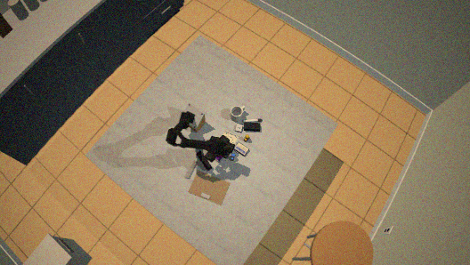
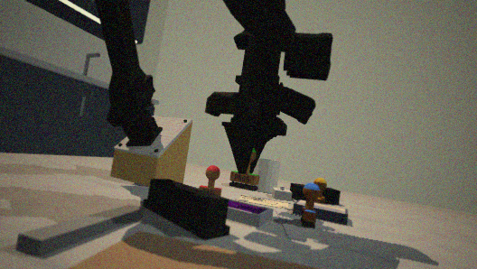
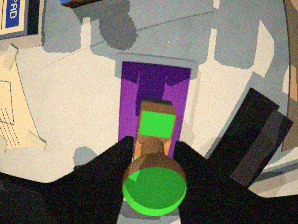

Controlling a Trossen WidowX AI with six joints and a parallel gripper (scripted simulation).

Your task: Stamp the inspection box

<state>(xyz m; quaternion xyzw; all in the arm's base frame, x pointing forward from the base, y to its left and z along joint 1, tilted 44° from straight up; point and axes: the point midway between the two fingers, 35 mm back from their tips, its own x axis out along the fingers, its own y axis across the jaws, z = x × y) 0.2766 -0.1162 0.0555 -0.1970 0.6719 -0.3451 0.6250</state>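
My gripper (image 2: 246,171) (image 3: 153,145) is shut on the PASS stamp (image 2: 244,178) (image 3: 157,124), a wooden stamp with a green patch and a green knob. The stamp hangs upright, its dark underside clear of the bench. In the wrist view it overlaps the purple ink pad (image 2: 246,207) (image 3: 128,102), which lies open in a grey tray; its exact height over the pad is hard to tell. The cream card (image 2: 275,203) (image 3: 22,127) lies flat beside the pad, at the left in the wrist view. Part of the printed box shows at its left edge. The stamp's face is hidden.
A red-knobbed stamp (image 2: 212,173), a blue-knobbed stamp (image 2: 312,191) and a yellow-knobbed stamp (image 1: 247,138) stand around. A black block (image 2: 187,208) (image 3: 243,122) and grey bar (image 2: 77,228) flank the pad. A labelled case (image 1: 241,148), white mug (image 1: 236,111) and brown sheet (image 1: 215,188) lie farther out.
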